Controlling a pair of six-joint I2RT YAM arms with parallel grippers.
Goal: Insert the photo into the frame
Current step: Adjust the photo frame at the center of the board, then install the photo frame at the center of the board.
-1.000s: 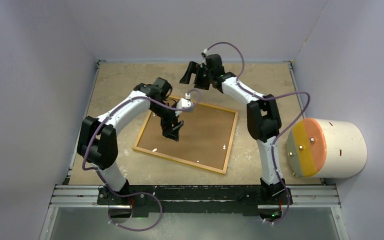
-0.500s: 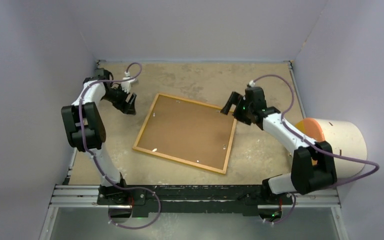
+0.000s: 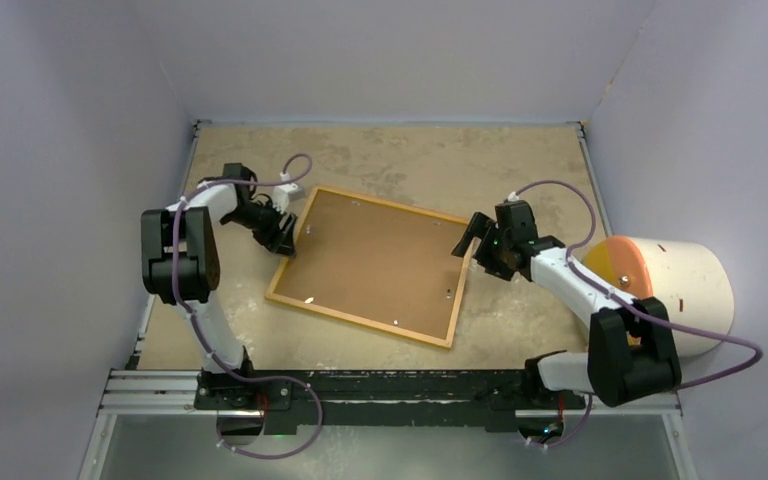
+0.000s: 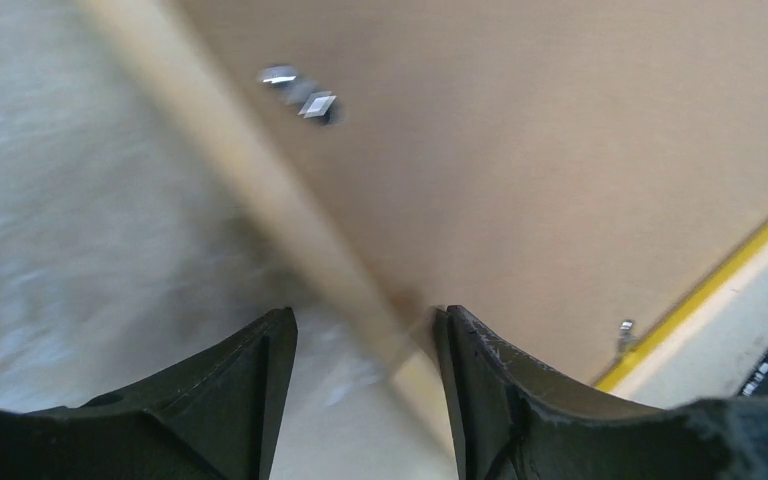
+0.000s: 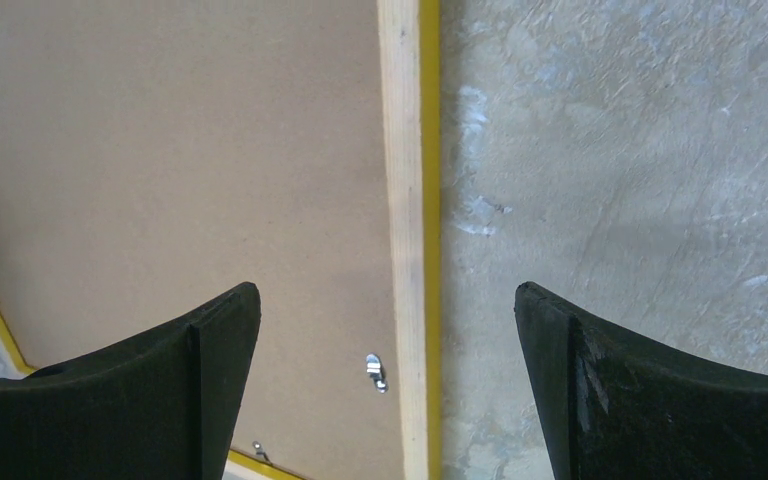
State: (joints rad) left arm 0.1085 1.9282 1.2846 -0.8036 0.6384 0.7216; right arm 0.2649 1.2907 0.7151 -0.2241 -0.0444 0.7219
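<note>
Frame (image 3: 358,320) face-down on table (image 3: 410,150), backing board (image 3: 380,260) in; left pincer (image 4: 365,315), right pincer (image 5: 385,290) gaping, empty, astride opposite rails; next likely clamp, lift.

The frame (image 3: 375,265) takes the middle of the table (image 3: 410,160); room to pass lies mainly beyond its far edge. The left gripper (image 3: 285,238) and right gripper (image 3: 467,240), jaws apart, straddle its side rails, and a cylinder (image 3: 680,295) blocks the right edge.
</note>
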